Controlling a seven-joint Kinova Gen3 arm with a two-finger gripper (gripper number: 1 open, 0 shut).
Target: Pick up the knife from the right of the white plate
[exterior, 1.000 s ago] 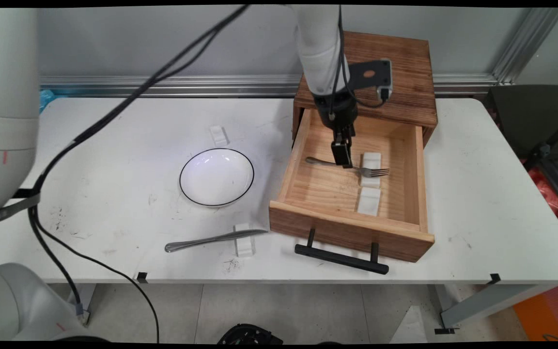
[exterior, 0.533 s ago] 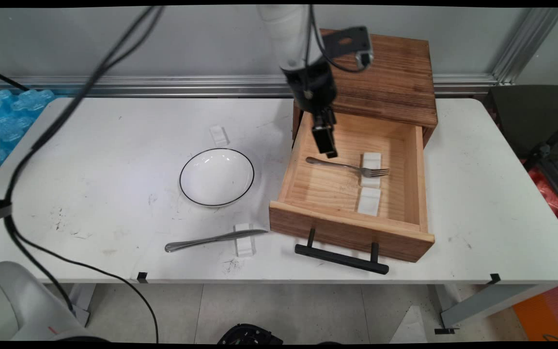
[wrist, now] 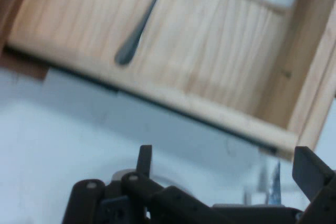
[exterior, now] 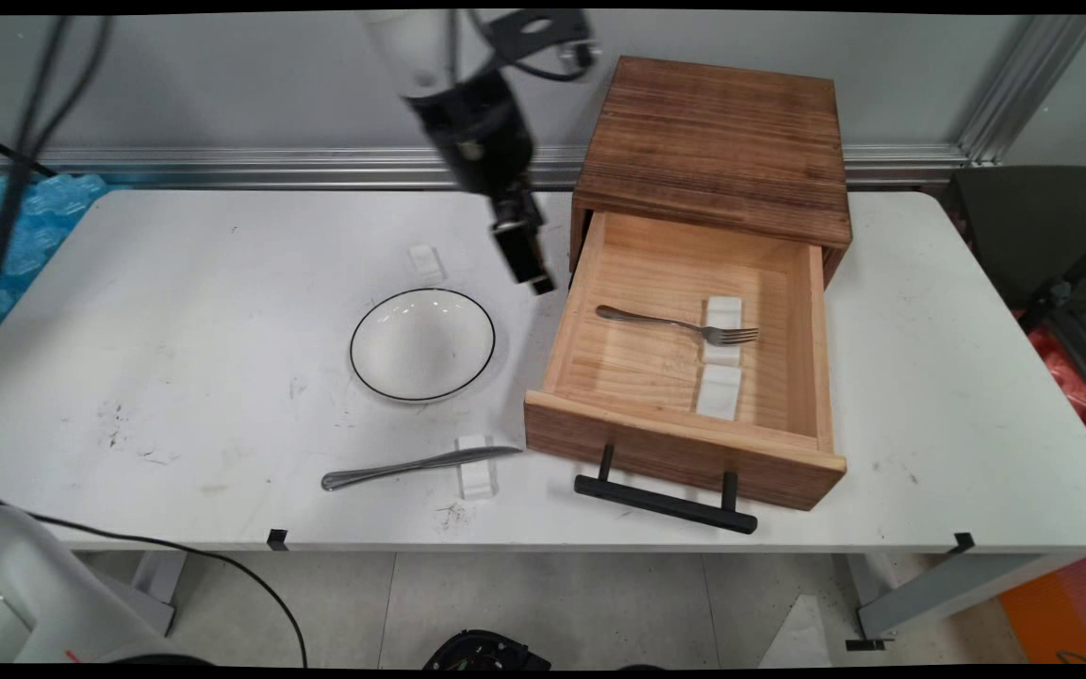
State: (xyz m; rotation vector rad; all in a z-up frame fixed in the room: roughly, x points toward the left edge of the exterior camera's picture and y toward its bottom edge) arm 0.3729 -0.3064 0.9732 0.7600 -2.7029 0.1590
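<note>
Since the earlier pictures, the gripper [exterior: 531, 273] has left the open drawer [exterior: 562, 341], where it hung just over the fork [exterior: 673, 324], and it has moved up and toward 9 o'clock; now it hovers above the table [exterior: 185, 311], just beside the drawer's left wall and near the bowl [exterior: 421, 343]. In the hand view the two fingers [wrist: 144, 160] stand wide apart and nothing is between them, so the claw is fully open and empty. The fork lies inside the drawer, its tines resting on a white block [exterior: 721, 326], its handle pointing to 9 o'clock and lying on the wooden floor. A second white block [exterior: 718, 392] lies at 6 o'clock from the first one. The fork looks like thin metal, so I judge it light, stiff and a little slippery; the raised part of the shaft near the block seems the best place to take hold of it. On the table, at 6 o'clock from the bowl, a knife [exterior: 416, 465] rests on another white block [exterior: 475, 468], and one small block [exterior: 425, 263] lies at 12 o'clock from the bowl.
</note>
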